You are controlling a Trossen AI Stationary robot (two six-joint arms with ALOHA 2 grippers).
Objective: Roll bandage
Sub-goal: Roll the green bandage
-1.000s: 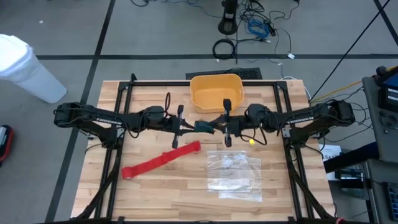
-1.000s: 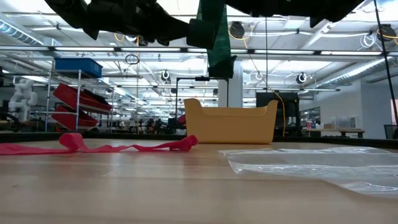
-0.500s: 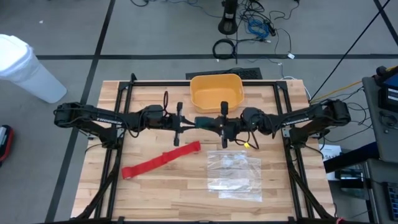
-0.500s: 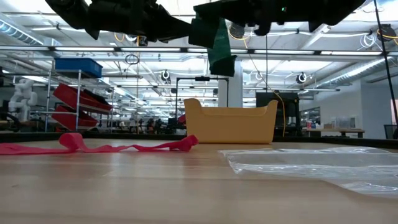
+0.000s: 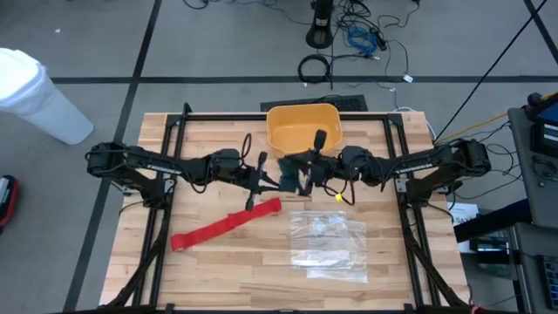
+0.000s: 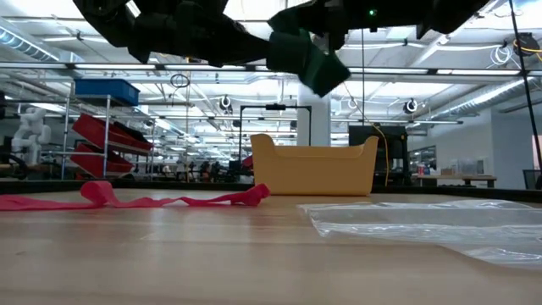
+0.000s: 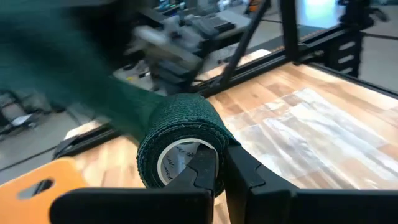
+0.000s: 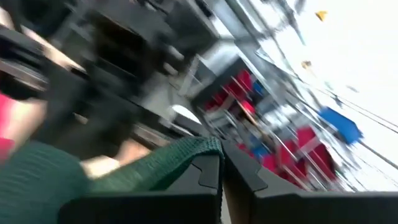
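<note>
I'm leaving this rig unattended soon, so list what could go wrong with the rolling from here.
1. The left pincer pinches the green roll only by its rim, in mid-air; it may slip and drop.
2. The right pincer grips the green tail near its end; a tug could free it and loosen the wrap.
3. The red bandage lies flat on the table, unrolled; it may get overlooked.
</note>
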